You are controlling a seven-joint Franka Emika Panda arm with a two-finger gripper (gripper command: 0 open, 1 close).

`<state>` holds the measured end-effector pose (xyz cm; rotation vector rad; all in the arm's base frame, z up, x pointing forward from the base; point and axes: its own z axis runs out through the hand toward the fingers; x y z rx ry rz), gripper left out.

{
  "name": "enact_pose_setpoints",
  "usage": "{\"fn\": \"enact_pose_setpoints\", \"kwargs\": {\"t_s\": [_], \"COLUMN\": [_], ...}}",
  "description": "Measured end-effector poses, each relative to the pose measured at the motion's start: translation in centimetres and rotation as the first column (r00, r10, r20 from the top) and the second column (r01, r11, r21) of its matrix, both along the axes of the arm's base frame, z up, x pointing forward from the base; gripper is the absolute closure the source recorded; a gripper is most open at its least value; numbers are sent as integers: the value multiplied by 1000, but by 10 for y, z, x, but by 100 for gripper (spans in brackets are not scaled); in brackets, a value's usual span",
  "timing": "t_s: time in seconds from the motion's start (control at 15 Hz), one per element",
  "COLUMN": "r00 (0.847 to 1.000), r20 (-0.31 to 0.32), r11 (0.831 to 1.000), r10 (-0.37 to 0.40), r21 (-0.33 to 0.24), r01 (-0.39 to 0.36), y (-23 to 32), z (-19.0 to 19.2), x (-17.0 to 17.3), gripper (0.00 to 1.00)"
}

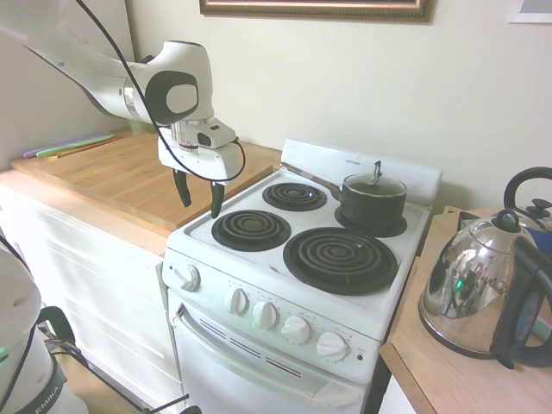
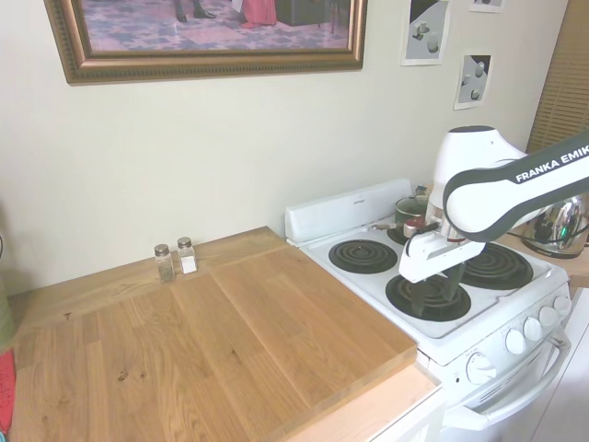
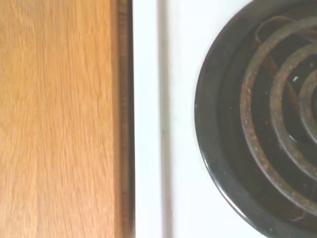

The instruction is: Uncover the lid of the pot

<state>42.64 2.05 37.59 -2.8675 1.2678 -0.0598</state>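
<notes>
Lid (image 1: pixel 374 184) seated on pot (image 1: pixel 373 203), on the stove's (image 1: pixel 302 285) rear burner nearest the kettle (image 1: pixel 470 289). Pincer (image 1: pixel 199 194) well apart from the pot, open and empty, fingers pointing down above the seam between stove and wooden counter (image 1: pixel 121 181), beside the front coil (image 1: pixel 251 229).

The white stove (image 1: pixel 259 259) stands in the middle of the frame with four dark coil burners. The pot (image 1: pixel 373 203) sits on the back right burner, with the lid (image 1: pixel 374 183) on it. The wooden surface (image 2: pixel 230 341) at the left carries two small shakers (image 2: pixel 175 260) near the wall. At the right edge, another wooden surface (image 1: pixel 431 362) carries a shiny kettle (image 1: pixel 470 289).
</notes>
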Motion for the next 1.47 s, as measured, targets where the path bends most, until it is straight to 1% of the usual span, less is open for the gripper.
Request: {"fn": "enact_pose_setpoints", "kwargs": {"t_s": [0.13, 0.2, 0.27, 0.4, 0.47, 0.6, 0.67, 0.8, 0.93, 1.0, 1.13, 1.27, 1.33, 1.4, 1.47], "r00": [1000, 1000, 998, 991, 985, 972, 961, 933, 910, 905, 902, 898, 896, 898, 905], "r20": [1, 14, 42, 107, 146, 224, 265, 338, 388, 398, 410, 424, 428, 425, 414], "r11": [1000, 1000, 999, 997, 996, 997, 997, 992, 989, 988, 990, 990, 989, 989, 991], "r10": [-6, -20, -37, -75, -87, -77, -83, -126, -149, -152, -133, -122, -117, -111, -101], "r21": [-2, -8, -14, -9, 3, 21, 25, 36, 35, 33, 18, -17, -33, -41, -41], "r01": [6, 20, 38, 76, 88, 75, 79, 121, 147, 151, 137, 143, 145, 141, 130], "y": [-1, -5, -11, -27, -38, -66, -85, -131, -169, -181, -202, -231, -246, -259, -271], "z": [0, 2, 7, 29, 46, 85, 103, 147, 186, 197, 206, 205, 200, 189, 175], "x": [0, 1, 2, -5, -12, -28, -36, -36, -17, -1, 37, 77, 97, 115, 135], "gripper": [0, 0, 0, 0, 0, 0, 0, 0, 0, 0, 0, 0, 0, 0, 0]}}
